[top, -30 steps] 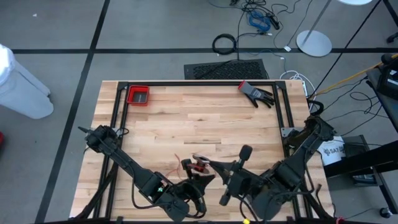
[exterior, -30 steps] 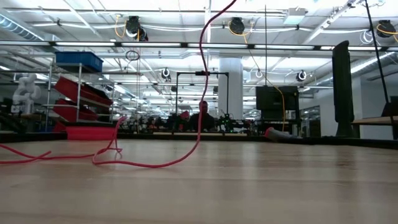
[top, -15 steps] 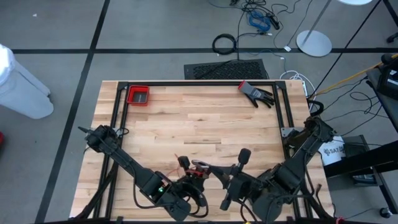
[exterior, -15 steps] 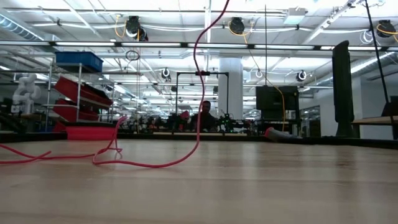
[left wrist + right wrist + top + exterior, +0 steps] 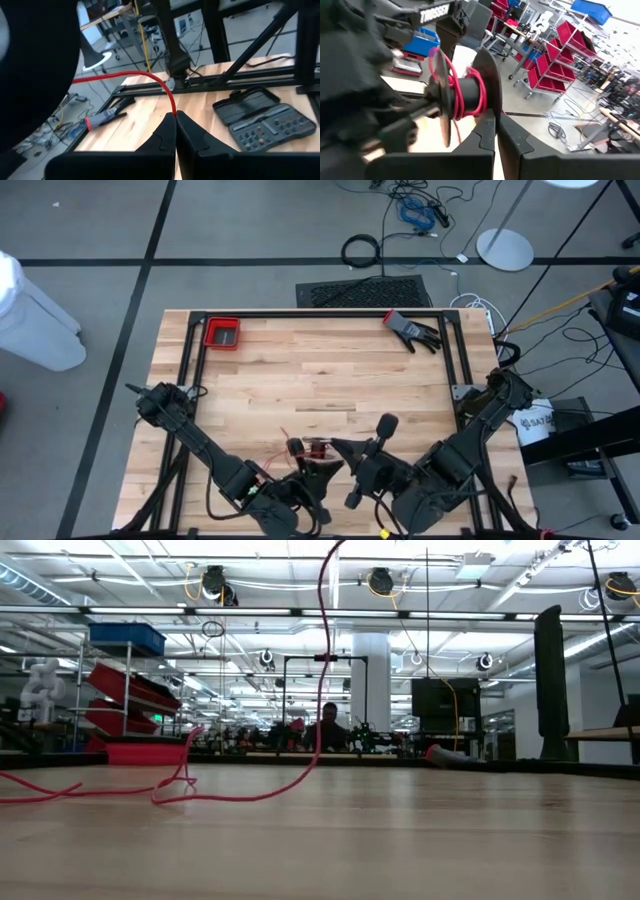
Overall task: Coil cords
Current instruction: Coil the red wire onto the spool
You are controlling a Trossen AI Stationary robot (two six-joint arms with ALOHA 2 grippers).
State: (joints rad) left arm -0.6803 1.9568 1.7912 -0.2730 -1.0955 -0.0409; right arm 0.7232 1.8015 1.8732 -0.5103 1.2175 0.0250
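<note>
Shifted slightly left versus before, both arms near front edge: left gripper (image 5: 175, 116) clamped on red cord (image 5: 240, 798), right gripper (image 5: 496, 117) pinching spool (image 5: 462, 97) with few wraps; long slack across table (image 5: 330, 370), coiling barely started.

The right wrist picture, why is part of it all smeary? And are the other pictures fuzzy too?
Right wrist view: the black spool with the red cord is fairly sharp, the dark arm beside it smeared. Left wrist view: a big dark blur fills one side; the left gripper, pinching the cord, looks sharp. Low view: glaring ceiling lights.
</note>
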